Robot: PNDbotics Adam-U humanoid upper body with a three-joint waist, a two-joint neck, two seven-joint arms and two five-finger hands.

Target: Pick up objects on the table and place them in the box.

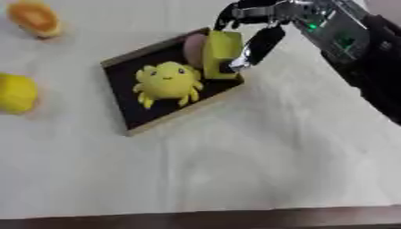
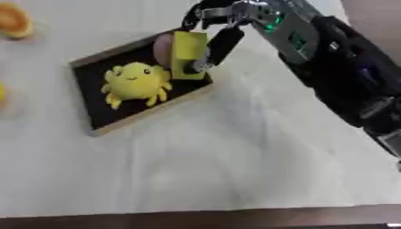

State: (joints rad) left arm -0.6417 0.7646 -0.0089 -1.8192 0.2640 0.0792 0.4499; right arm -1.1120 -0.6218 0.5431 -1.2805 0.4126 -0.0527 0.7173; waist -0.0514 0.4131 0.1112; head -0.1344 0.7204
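Note:
A shallow box (image 1: 176, 118) with a wooden rim and black floor lies askew at the upper middle of the table. Inside it sits a yellow plush toy with short legs (image 1: 166, 82). A pinkish round thing (image 1: 194, 47) lies at the box's far corner. My right hand (image 1: 262, 42) reaches in from the upper right and is curled on a yellow block (image 1: 221, 51), thumb in front and fingers behind. The block stands upright over the box's far right corner, next to the pinkish thing. My left hand shows in neither view.
An orange fruit-like thing (image 1: 35, 18) lies at the far left corner. A yellow rounded thing (image 1: 15, 93) sits at the left edge. Pale tablecloth covers the table, whose dark front edge (image 1: 200, 219) runs along the bottom.

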